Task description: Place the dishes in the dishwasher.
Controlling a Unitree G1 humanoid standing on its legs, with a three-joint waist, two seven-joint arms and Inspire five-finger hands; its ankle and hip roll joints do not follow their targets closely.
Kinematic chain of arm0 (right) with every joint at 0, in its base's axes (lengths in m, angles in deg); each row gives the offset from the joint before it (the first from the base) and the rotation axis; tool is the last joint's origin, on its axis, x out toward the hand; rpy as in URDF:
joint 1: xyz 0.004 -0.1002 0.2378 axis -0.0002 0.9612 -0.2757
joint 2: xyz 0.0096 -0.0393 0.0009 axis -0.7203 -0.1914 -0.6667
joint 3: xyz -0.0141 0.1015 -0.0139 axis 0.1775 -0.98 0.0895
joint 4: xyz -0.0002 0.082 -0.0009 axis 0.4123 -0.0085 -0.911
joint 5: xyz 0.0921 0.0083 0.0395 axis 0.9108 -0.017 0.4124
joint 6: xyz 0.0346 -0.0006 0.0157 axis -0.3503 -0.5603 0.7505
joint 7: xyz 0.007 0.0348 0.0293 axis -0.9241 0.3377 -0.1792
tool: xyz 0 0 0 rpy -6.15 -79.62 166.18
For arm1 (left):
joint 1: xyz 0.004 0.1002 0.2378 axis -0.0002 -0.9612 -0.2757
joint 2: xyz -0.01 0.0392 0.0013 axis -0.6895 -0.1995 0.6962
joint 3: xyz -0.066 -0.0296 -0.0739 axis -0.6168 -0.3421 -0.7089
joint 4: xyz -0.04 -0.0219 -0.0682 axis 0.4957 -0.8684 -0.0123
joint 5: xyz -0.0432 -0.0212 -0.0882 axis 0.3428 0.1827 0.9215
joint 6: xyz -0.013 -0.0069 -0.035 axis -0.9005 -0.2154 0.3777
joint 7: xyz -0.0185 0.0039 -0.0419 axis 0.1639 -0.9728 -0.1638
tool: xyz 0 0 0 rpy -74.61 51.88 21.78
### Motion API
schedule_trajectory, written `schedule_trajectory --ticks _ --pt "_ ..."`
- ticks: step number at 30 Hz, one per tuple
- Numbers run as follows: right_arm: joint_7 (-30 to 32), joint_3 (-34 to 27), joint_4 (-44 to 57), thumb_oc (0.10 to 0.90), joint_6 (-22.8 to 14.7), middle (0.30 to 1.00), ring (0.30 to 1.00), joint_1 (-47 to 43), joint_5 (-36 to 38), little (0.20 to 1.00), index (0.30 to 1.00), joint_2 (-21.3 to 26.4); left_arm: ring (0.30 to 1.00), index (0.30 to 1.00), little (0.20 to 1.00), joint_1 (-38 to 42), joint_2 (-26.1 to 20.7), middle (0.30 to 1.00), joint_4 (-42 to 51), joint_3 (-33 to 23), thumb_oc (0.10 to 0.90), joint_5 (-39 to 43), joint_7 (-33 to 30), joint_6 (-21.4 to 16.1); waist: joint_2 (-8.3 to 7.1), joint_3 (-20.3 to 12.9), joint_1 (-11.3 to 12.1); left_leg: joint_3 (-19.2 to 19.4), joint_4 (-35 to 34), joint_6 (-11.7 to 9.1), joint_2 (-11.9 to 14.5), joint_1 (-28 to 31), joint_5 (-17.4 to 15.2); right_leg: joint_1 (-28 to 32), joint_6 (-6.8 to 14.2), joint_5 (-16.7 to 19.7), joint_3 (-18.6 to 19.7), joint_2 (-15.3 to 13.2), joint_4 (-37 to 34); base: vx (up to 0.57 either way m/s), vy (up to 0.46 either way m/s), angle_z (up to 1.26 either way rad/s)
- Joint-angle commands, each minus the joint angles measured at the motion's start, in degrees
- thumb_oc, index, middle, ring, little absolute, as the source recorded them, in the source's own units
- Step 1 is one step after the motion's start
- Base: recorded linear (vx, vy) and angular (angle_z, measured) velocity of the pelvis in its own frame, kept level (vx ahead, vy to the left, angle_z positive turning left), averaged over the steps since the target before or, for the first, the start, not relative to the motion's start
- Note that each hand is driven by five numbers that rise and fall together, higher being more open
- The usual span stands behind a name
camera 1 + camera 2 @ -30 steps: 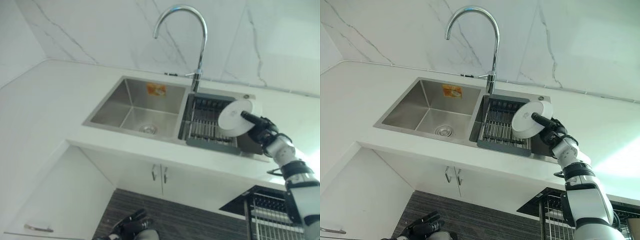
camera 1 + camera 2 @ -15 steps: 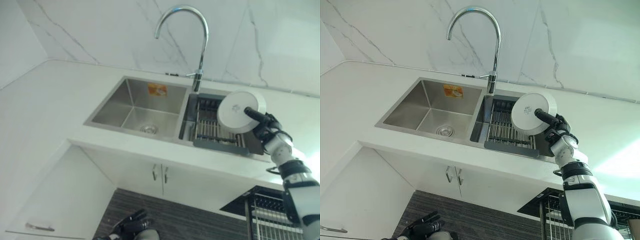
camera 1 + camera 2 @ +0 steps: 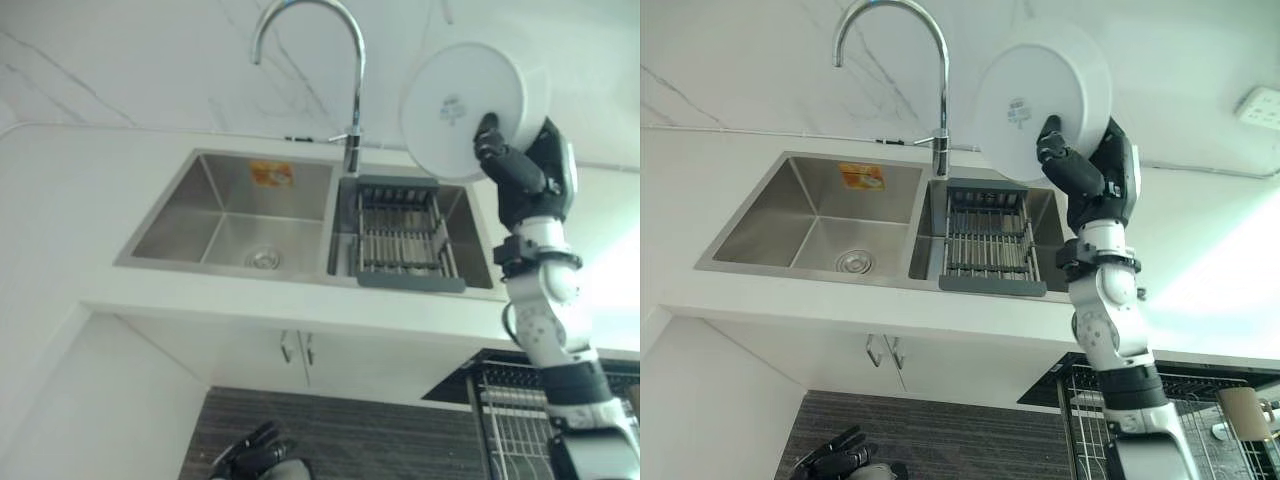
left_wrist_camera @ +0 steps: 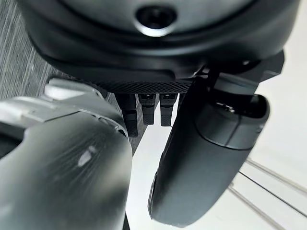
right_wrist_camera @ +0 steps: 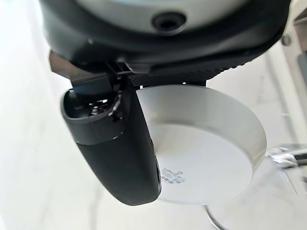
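A white bowl (image 3: 460, 105) is held high in front of the marble wall, its underside facing me, above the right basin of the sink. My right hand (image 3: 525, 175) is shut on the bowl's rim, thumb across the base and fingers behind it. In the right wrist view the bowl (image 5: 206, 153) shows just past the thumb (image 5: 120, 148). Down by the dark floor hangs my left hand (image 3: 835, 460), its fingers relaxed and holding nothing. The dishwasher's wire rack (image 3: 1200, 400) stands pulled out at the lower right, below the counter.
A double steel sink (image 3: 230, 215) is set in the white counter, with a grey drain rack (image 3: 400, 235) in its right basin. A tall curved faucet (image 3: 350, 80) rises between the basins, just left of the bowl. White cabinet doors (image 3: 300, 350) lie under the sink.
My right hand has lifted the bowl from just over the right basin up to in front of the wall. The camera view has also shifted. The left hand stays low.
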Motion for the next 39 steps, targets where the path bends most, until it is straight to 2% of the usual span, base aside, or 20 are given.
schedule_trajectory --ticks 1,5,7,9,10,11,13,14,15,21,24,26,27,28,29,31,34,36,38,39 --pt "0.03 -5.82 5.13 0.4 -7.79 0.3 0.3 -1.81 -0.69 0.3 0.3 1.92 0.9 0.9 0.9 -5.31 0.72 0.9 -3.2 2.19 0.8 -8.25 -5.47 -1.84 0.66 -3.79 -0.33 0.53 -1.61 -2.6 1.71 1.99 -3.42 -1.41 1.71 -3.62 3.59 0.78 2.61 0.03 0.067 -0.31" --pt "-2.39 -6.73 10.87 0.4 -8.73 0.3 0.3 2.58 1.03 0.3 0.3 0.17 0.9 0.9 0.9 -6.05 1.95 0.9 -3.74 3.41 0.8 -11.88 -9.44 -2.29 0.17 -3.19 -1.09 1.06 -1.61 -2.8 2.48 1.7 -3.17 -2.91 2.9 -1.9 3.64 -0.25 2.61 -0.05 -0.024 -0.43" --pt "-4.35 -6.44 14.24 0.4 -9.55 0.3 0.3 4.51 3.52 0.3 0.3 -0.81 0.9 0.9 0.9 -6.95 1.95 0.9 -3.79 3.0 0.8 -11.86 -11.27 -3.1 -0.15 -2.37 -0.75 5.32 -1.61 -2.63 4.03 3.63 -3.57 -1.62 5.15 3.56 -1.68 -4.28 2.61 -0.12 -0.159 -0.56" --pt "-5.9 -6.11 14.43 0.4 -10.47 0.3 0.3 4.22 5.49 0.3 0.3 -1.18 0.9 0.9 0.9 -6.64 1.42 0.9 -3.52 2.71 0.8 -10.8 -11.34 -3.17 0.56 -1.63 -0.73 7.25 -1.61 -1.98 4.96 4.68 -3.41 0.19 4.85 5.21 -3.26 -4.65 2.61 -0.13 -0.154 -0.93" --pt "-7.78 -5.66 13.47 0.4 -11.7 0.3 0.3 3.57 7.07 0.3 0.3 -1.64 0.9 0.9 0.9 -5.92 0.65 0.9 -3.48 2.72 0.8 -9.46 -11.26 -2.86 1.22 -1.4 -0.9 7.92 -1.61 -1.47 5.28 4.89 -3.04 1.04 4.19 5.23 -3.47 -3.72 2.61 -0.12 -0.287 -1.05" --pt "-7.68 -4.97 12.11 0.4 -15.14 0.3 0.3 3.51 7.09 0.3 0.3 -2.28 0.9 0.9 0.9 -4.83 0.01 0.9 -3.46 2.21 0.8 -8.42 -11.23 -1.92 1.56 -1.09 -0.69 7.86 -1.61 -2.12 5.67 5.21 -3.5 1.27 4.35 3.88 -2.51 -3.59 2.61 -0.11 -0.334 -0.8" --pt "-6.7 -5.33 12.26 0.4 -16.38 0.3 0.3 3.76 6.52 0.3 0.3 -2.95 0.9 0.9 0.9 -4.38 0.05 0.9 -3.36 1.62 0.8 -8.47 -11.28 -0.83 1.71 -0.74 -0.55 8.9 -1.61 -3.03 6.74 5.27 -2.9 0.94 4.04 2.86 -2.75 -3.99 2.61 -0.07 -0.309 -0.55" --pt "-5.94 -5.56 12.5 0.4 -16.12 0.3 0.3 3.67 5.67 0.3 0.3 -3.3 0.9 0.9 0.9 -4.4 0.14 0.9 -3.17 1.28 0.8 -8.24 -11.32 -0.36 1.73 -0.52 -0.49 9.35 -1.61 -3.43 7.17 5.41 -2.57 0.8 3.92 2.22 -2.84 -4.1 2.61 -0.08 -0.389 -0.86" --pt "-4.46 -6.69 13.26 0.4 -15.04 0.3 0.3 2.94 7.09 0.3 0.3 -2.97 0.9 0.9 0.9 -5.03 0.72 0.9 -3.57 0.88 0.8 -8.29 -11.28 -1.06 1.8 -0.8 -0.53 9.9 -1.61 -4.29 8.59 5.54 -1.77 1.04 3.56 -1.22 -2.67 -3.01 2.61 -0.06 -0.331 -0.77" --pt "-1.82 -9.43 18.06 0.4 -14.42 0.3 0.3 5.87 11.57 0.3 0.3 -0.05 0.9 0.9 0.9 -6.55 2.34 0.9 -3.11 0.45 0.8 -11.69 -10.64 -1.78 1.78 -2.05 -1.96 11.25 -1.61 -6.79 11.36 5.83 -0.48 1.31 3.08 -3.47 -3.43 -2.4 2.61 -0.03 -0.143 -0.25" --pt "-0.51 -11.22 20.37 0.4 -12.92 0.3 0.3 9.5 11.71 0.3 0.3 0.6 0.9 0.9 0.9 -6.35 3.07 0.9 -3.35 0.89 0.8 -12.31 -10.87 -0.95 1.56 -2.21 -4.12 12.92 -1.61 -7.48 12.59 6.44 -0.08 0.59 2.58 -3.48 -3.39 -1.95 2.61 -0.02 0.0 -0.12" --pt "2.16 -12.62 19.73 0.4 -8.07 0.3 0.3 14.05 4.84 0.3 0.3 1.51 0.9 0.9 0.9 -6.31 3.71 0.9 -3.38 0.89 0.8 -11.93 -11.17 -0.89 1.16 -2.08 -5.48 14.2 -1.61 -7.69 13.3 6.73 0.05 0.03 2.56 -3.31 -3.26 -1.77 2.61 -0.02 0.048 -0.25" --pt "1.53 -13.01 19.26 0.4 -6.31 0.3 0.3 15.83 1.06 0.3 0.3 2.02 0.9 0.9 0.9 -6.35 3.84 0.9 -3.12 0.67 0.8 -11.61 -11.36 -0.73 1.01 -2.06 -5.87 14.56 -1.61 -7.72 13.46 6.83 0.05 -0.16 2.58 -3.29 -3.1 -1.69 2.61 -0.01 0.048 -0.18" --pt "9.51 -15.15 16.31 0.4 -4.58 0.3 0.3 20.45 -21.94 0.3 0.3 5.4 0.9 0.9 0.9 -6.53 4.22 0.9 -2.45 -0.64 0.8 -11.62 -11.69 -0.59 0.66 -1.99 -7.0 15.4 -1.61 -7.75 13.9 7.22 0.18 -0.51 2.73 -3.07 -2.8 -1.49 2.61 -0.01 0.036 -0.22" --pt "9.83 -15.99 15.97 0.4 -3.78 0.3 0.3 21.57 -26.9 0.3 0.3 6.44 0.9 0.9 0.9 -6.61 4.4 0.9 -2.33 -0.99 0.8 -11.66 -11.9 -0.65 0.58 -1.97 -7.26 15.57 -1.61 -7.72 14.0 7.36 0.09 -0.56 2.79 -3.02 -2.71 -1.4 2.61 0.0 0.025 -0.15" --pt "11.6 -17.26 13.11 0.4 3.57 0.3 0.3 24.51 -42.45 0.3 0.3 10.82 0.9 0.9 0.9 -6.35 4.53 0.9 -1.9 -2.01 0.8 -12.89 -12.63 -0.25 0.22 -1.81 -7.54 15.87 -1.61 -7.41 14.14 7.77 -0.24 -0.33 2.94 -2.97 -2.7 -1.32 2.61 0.0 -0.014 -0.22" --pt "11.78 -16.15 11.7 0.4 6.57 0.3 0.3 25.16 -46.8 0.3 0.3 12.7 0.9 0.9 0.9 -6.17 4.5 0.9 -1.42 -2.48 0.8 -13.85 -12.84 0.16 0.12 -1.65 -7.43 15.78 -1.61 -7.24 13.97 7.88 -0.37 -0.31 3.0 -2.88 -2.56 -1.33 2.61 0.0 -0.01 -0.18" --pt "12.24 -15.13 10.66 0.4 7.31 0.3 0.3 25.77 -53.39 0.3 0.3 13.8 0.9 0.9 0.9 -6.14 4.27 0.9 -1.0 -2.83 0.8 -14.26 -12.85 0.43 0.11 -1.62 -7.33 15.7 -1.61 -7.11 13.82 7.93 -0.59 -0.41 3.16 -2.75 -2.54 -1.41 2.61 0.0 -0.005 0.03" --pt "10.57 -13.44 9.5 0.4 8.7 0.3 0.3 25.72 -53.76 0.3 0.3 14.84 0.9 0.9 0.9 -6.07 4.17 0.9 -0.45 -2.92 0.8 -14.54 -13.01 0.98 0.12 -1.6 -7.07 15.68 -1.61 -7.0 13.73 7.98 -0.72 -0.39 3.34 -2.65 -2.64 -1.52 2.61 -0.01 -0.005 0.03" --pt "10.33 -12.09 8.33 0.4 8.76 0.3 0.3 25.8 -57.12 0.3 0.3 14.97 0.9 0.9 0.9 -6.09 4.08 0.9 -0.24 -2.99 0.8 -14.75 -12.92 1.23 0.14 -1.62 -6.9 15.71 -1.61 -7.01 13.7 7.96 -0.75 -0.4 3.4 -2.66 -2.7 -1.6 2.61 0.0 0.0 0.0"
